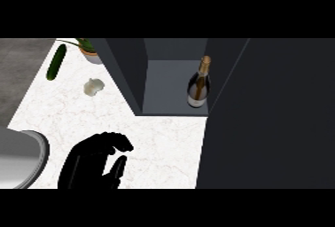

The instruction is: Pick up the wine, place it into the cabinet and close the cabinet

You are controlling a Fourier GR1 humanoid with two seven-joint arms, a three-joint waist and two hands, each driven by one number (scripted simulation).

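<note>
At the far left edge, low in the frame, a grey curved rim of a sink (40,153) cuts into the white marbled desk (163,137). In the upper left a long green cucumber (56,62) lies on the desk, with a potted plant (89,49) just to its right at the top edge and a pale garlic bulb (93,86) below it. At lower left the left hand (91,164) shows black over the desk, fingers curled inward, holding nothing. Right of centre, the dark cabinet (127,66) stands open, and the wine (199,84) stands upright inside, against its right wall. The cabinet door (268,115) fills the right side.
</note>
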